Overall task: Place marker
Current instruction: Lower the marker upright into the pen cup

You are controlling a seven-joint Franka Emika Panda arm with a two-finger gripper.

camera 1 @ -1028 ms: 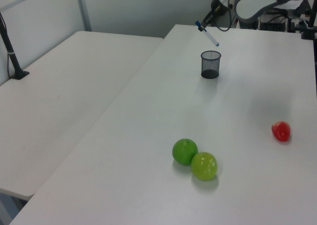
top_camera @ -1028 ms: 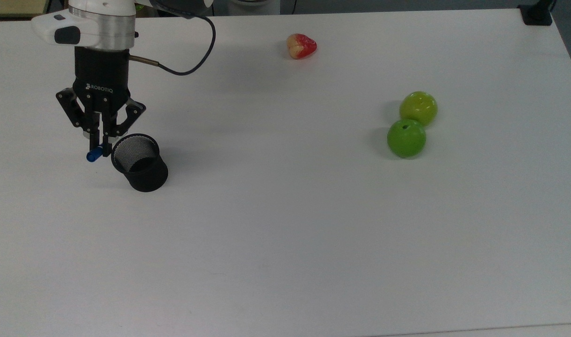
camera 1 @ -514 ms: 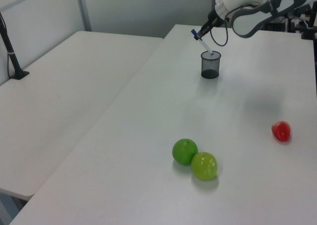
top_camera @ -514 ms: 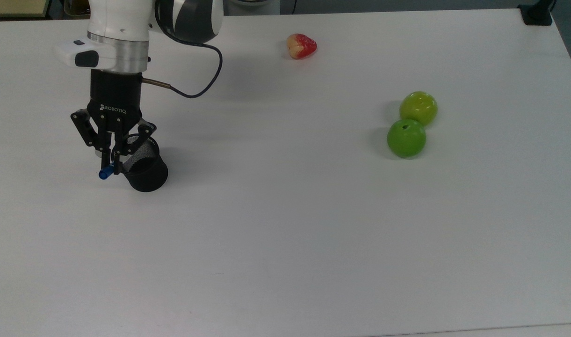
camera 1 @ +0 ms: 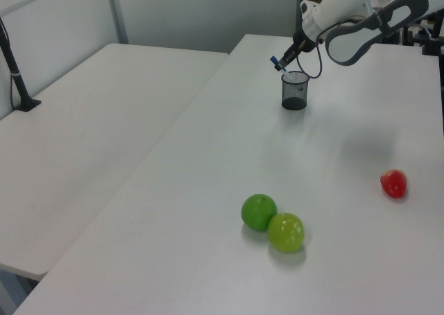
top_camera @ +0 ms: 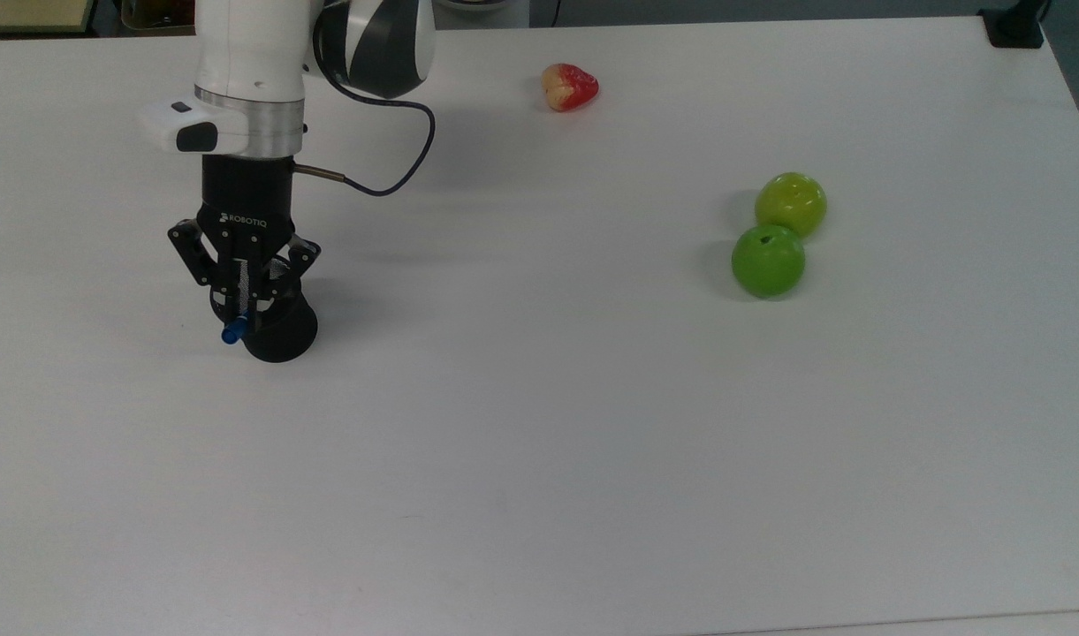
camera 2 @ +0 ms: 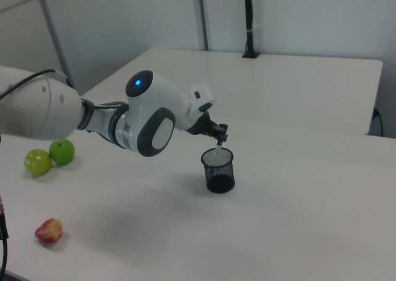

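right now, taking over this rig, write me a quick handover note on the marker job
Gripper: shut on the marker, directly above the black mesh cup.
Marker: tilted, its lower end dipping into the cup's mouth in the right view, blue cap sticking out past the rim in the top view.
Done: marker picked up and brought to the cup.
Left: lower it further, open the gripper so it drops in, then pull the arm away.
Elsewhere on the table: two green apples touching each other, and a red fruit apart.

Bright, even overhead light, soft shadows on the white table (top_camera: 592, 442), slight blur.
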